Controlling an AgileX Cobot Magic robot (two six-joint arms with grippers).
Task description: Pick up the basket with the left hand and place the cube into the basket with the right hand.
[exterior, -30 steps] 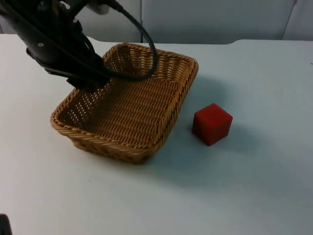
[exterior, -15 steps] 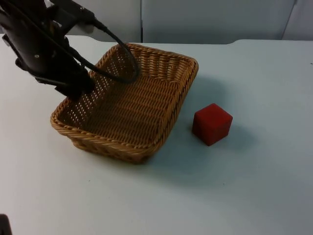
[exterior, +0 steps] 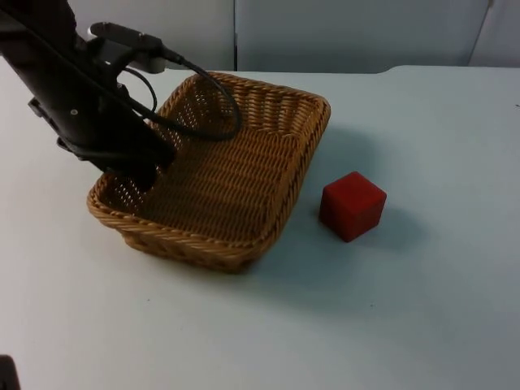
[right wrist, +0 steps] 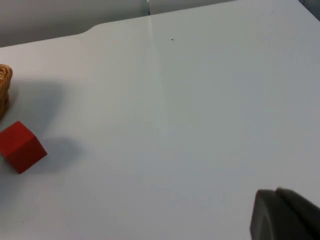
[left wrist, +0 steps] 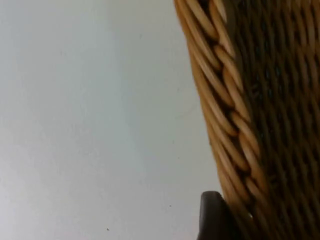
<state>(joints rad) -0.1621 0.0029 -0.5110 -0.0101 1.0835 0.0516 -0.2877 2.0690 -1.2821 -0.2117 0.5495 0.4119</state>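
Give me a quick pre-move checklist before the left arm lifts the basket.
1. Left claw at the basket: ok, it sits at the basket's left rim, one fingertip just outside the weave.
2. Grip closed on the rim: cannot tell, the arm hides the fingers.
3. Basket flat on the table: ok, not lifted yet.
4. Red cube clear of the basket: ok, it stands on the table beside the right rim, apart from it.
5. Basket empty: ok for the part of the floor that shows.
6. Right claw out of the way: ok, it waits far from the cube.
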